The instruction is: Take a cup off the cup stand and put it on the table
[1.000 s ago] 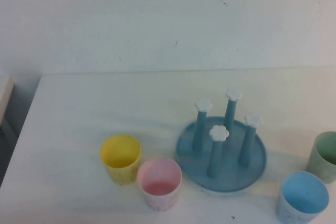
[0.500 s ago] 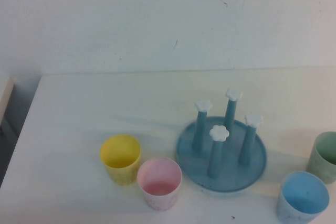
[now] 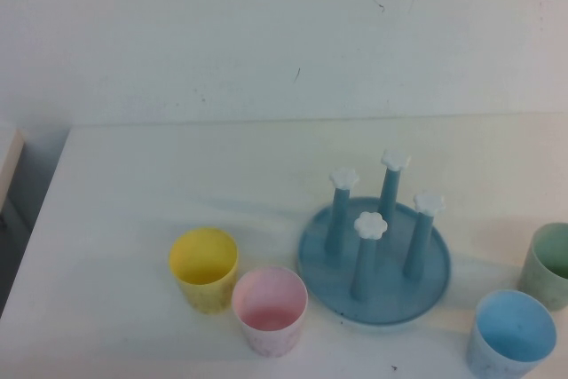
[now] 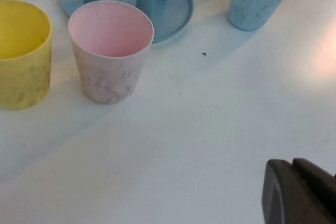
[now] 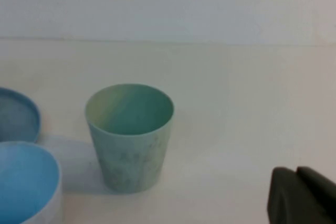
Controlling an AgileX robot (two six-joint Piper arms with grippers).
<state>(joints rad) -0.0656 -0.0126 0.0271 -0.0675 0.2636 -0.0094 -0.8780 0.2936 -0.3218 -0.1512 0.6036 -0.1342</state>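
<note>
Standing upright at lower centre of the high view, the cup (image 3: 270,310) rests on the table (image 3: 133,184), left of the cup stand (image 3: 374,259), beside a yellow cup (image 3: 204,268).

Left wrist view: left gripper (image 4: 300,192), lower right, closed, empty.

Right wrist view: right gripper (image 5: 302,196), lower right, closed, empty, near a green cup (image 5: 129,136).

Pale pink cup (image 3: 270,311) with faint dark speckles outside; yellow cup (image 3: 204,269) likewise smudged. Blue cup stand (image 3: 374,259), its pegs capped with white flowers. Light blue cup (image 3: 512,336); green cup (image 3: 551,264). White counter (image 3: 160,184).
</note>
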